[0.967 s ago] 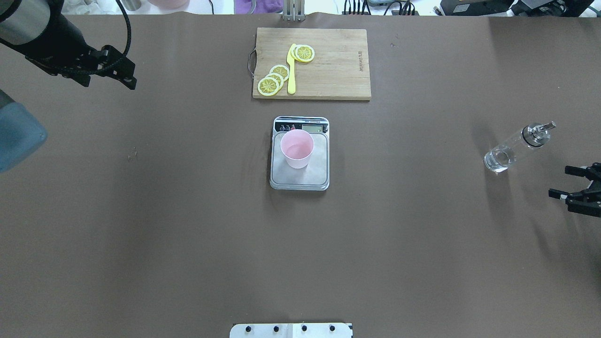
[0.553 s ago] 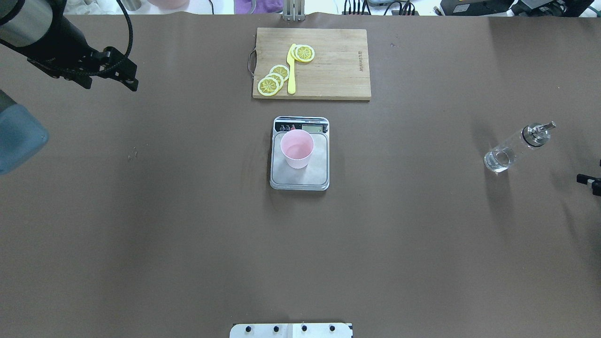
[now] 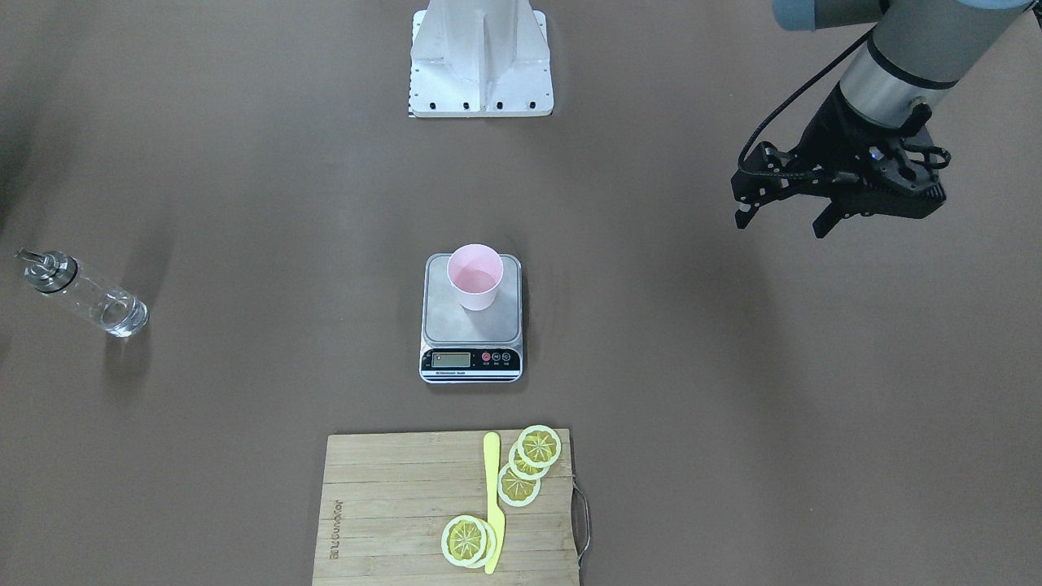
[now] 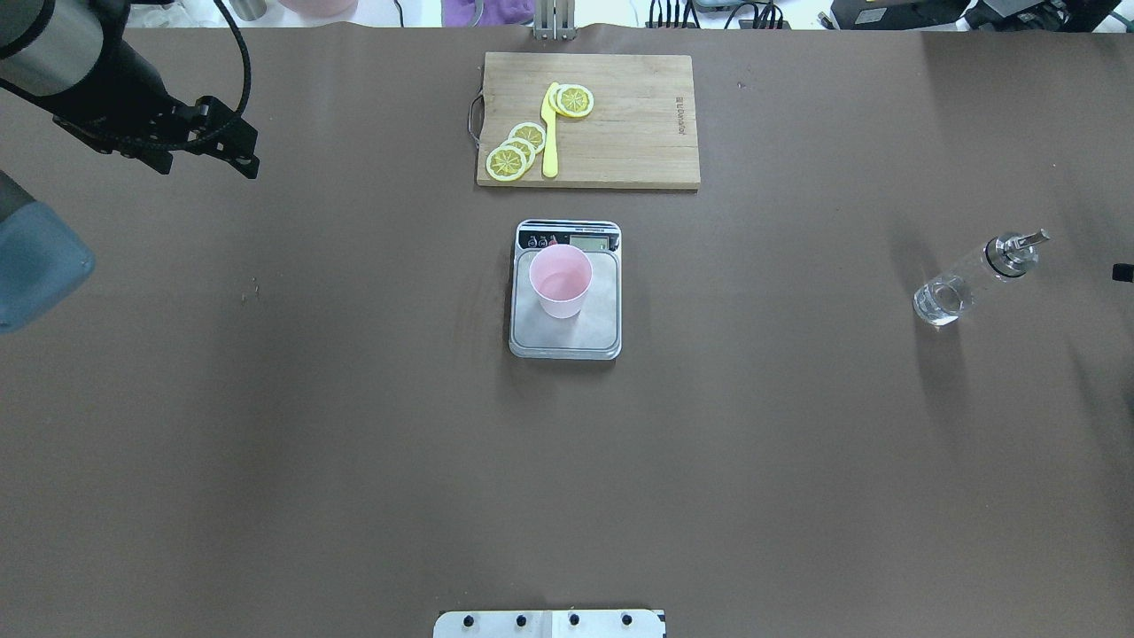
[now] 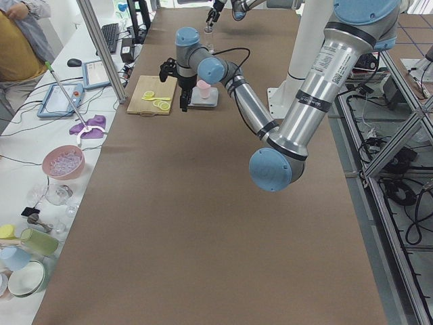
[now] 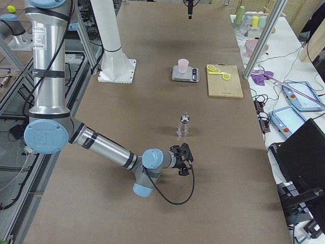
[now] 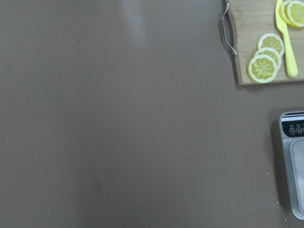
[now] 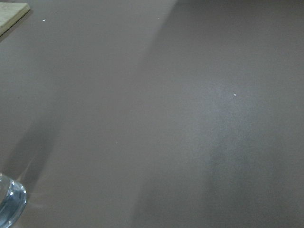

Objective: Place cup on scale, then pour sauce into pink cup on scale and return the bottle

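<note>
Cup [image 4: 560, 280] on scale [image 4: 565, 338] for weighing; bottle [image 4: 961, 288] stands clear on bench [image 4: 354, 443]. Your left pincer [image 3: 779, 224] spread, empty; right pincer [image 6: 186, 160]: spread, empty.

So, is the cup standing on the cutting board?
No, the cup stands on the scale, which lies apart from the board.

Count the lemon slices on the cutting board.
5 lemon slices on the cutting board: three overlap in a row beside one end of the yellow knife, and two overlap at its other end, one mostly covered. Others could be hidden beneath.
</note>
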Tool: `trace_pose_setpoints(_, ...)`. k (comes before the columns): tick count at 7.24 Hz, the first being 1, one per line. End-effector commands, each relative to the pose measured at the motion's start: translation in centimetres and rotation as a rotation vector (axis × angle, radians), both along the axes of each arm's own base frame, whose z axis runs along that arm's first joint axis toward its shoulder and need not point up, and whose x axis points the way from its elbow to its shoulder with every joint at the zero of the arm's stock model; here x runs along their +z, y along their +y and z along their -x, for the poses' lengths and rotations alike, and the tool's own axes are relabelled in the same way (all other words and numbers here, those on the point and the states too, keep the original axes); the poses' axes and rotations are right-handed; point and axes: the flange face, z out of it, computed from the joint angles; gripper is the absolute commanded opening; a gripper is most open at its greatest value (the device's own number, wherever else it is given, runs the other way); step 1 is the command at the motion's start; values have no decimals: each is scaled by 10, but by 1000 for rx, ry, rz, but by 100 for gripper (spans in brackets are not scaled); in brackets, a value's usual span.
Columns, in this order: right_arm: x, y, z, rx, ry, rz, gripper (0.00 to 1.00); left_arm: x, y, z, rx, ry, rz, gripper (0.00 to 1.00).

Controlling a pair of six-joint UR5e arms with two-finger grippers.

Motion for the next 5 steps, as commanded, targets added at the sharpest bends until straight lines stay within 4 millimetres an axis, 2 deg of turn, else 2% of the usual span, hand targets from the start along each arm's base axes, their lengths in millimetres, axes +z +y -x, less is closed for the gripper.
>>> trace_pose_setpoints(1, -2, -20, -7, -12, 14, 75, 100, 22, 0, 1, 35, -29, -14, 97)
trace_pose_setpoints(2, -5, -23, -11, -35, 1, 121, 100, 44, 0, 9, 90, -63, -57, 97)
trace_pose_setpoints(3, -10, -30, -21, -29, -5, 160, 100, 61, -6, 27, 97, -100, -88, 97)
trace_pose_setpoints(4, -15, -40, -20, -36, 6, 172, 100, 78, -10, 46, 110, -123, -106, 97)
trace_pose_setpoints(5, -9, -44, -26, -67, 55, 173, 100, 99, -12, 64, 132, -149, -124, 97)
